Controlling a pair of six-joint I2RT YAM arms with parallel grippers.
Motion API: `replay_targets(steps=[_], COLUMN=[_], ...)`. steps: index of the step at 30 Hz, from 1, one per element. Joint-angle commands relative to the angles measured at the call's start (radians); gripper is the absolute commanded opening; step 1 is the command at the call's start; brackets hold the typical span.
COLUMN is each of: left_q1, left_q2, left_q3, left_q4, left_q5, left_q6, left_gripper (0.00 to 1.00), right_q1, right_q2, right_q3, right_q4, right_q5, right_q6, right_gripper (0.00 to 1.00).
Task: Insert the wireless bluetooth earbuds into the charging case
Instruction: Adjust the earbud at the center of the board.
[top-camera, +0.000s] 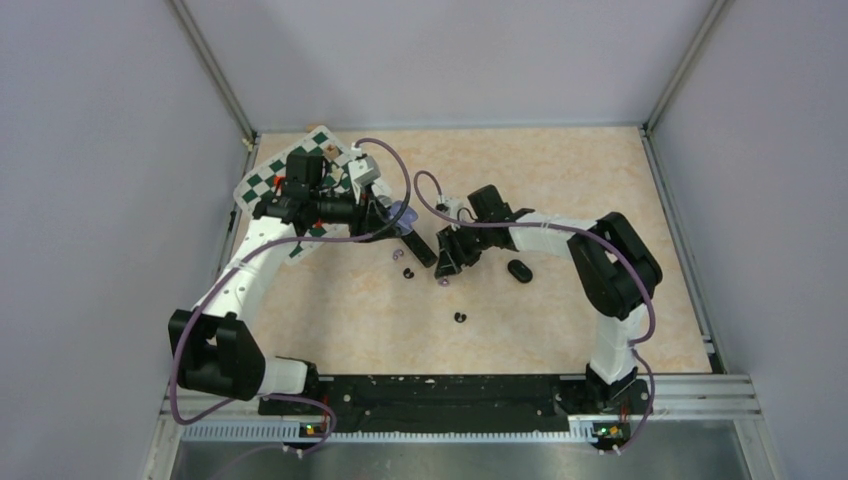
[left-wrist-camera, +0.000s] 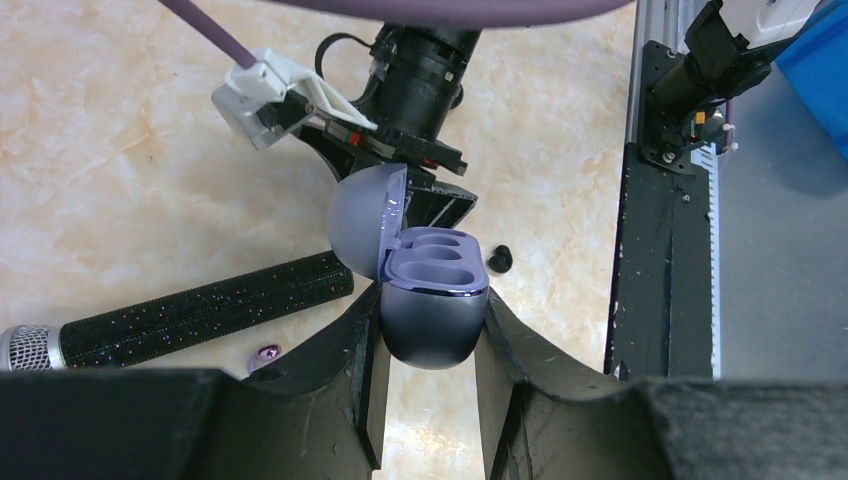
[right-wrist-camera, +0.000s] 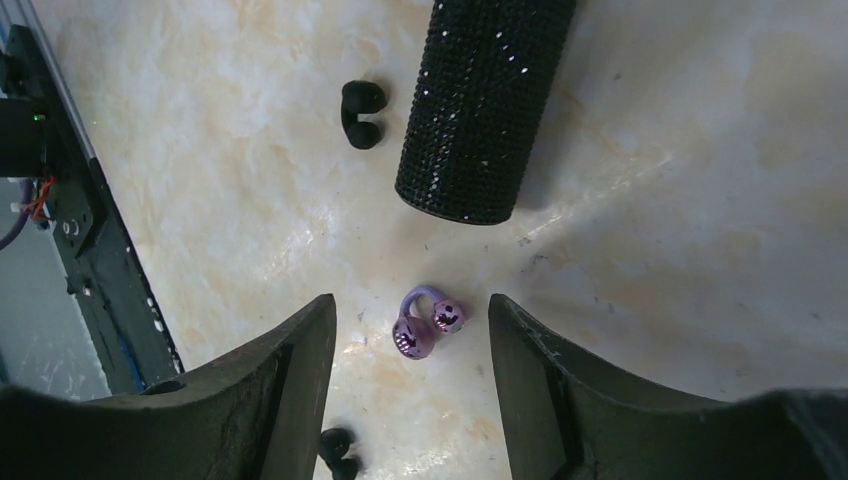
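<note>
My left gripper (left-wrist-camera: 430, 322) is shut on the pale purple charging case (left-wrist-camera: 432, 300), held above the table with its lid (left-wrist-camera: 365, 215) open and both wells empty. From above, this gripper (top-camera: 401, 224) is left of centre. My right gripper (right-wrist-camera: 411, 310) is open and low over the table. A purple earbud (right-wrist-camera: 415, 338) lies on the surface between its fingers, touching neither. Two black earbuds show in the right wrist view, one (right-wrist-camera: 360, 112) beside the microphone and one (right-wrist-camera: 338, 450) by the left finger. Another purple earbud (left-wrist-camera: 265, 352) lies beside the left finger.
A black glitter microphone (left-wrist-camera: 200, 315) with a silver head lies between the two grippers, its handle end (right-wrist-camera: 485, 100) just ahead of the right gripper. A black oval case (top-camera: 519, 271) sits right of the right gripper (top-camera: 447, 268). A checkerboard card (top-camera: 290, 180) lies at back left.
</note>
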Motion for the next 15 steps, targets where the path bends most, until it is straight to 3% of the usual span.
replay_targets(steps=[1,15], left_q1=[-0.004,-0.004], left_q2=[-0.037,-0.043], left_q3=[-0.001,-0.004], left_q4=[0.002,0.001], left_q5=[0.026,0.020], left_q6=[0.022,0.031], left_gripper=[0.00,0.00], right_q1=[0.026,0.044], right_q2=[0.029,0.036], right_q3=[0.041,0.068], right_q4=[-0.029,-0.143], right_q5=[-0.032,-0.099], right_q6=[0.001,-0.099], right_gripper=[0.57,0.54])
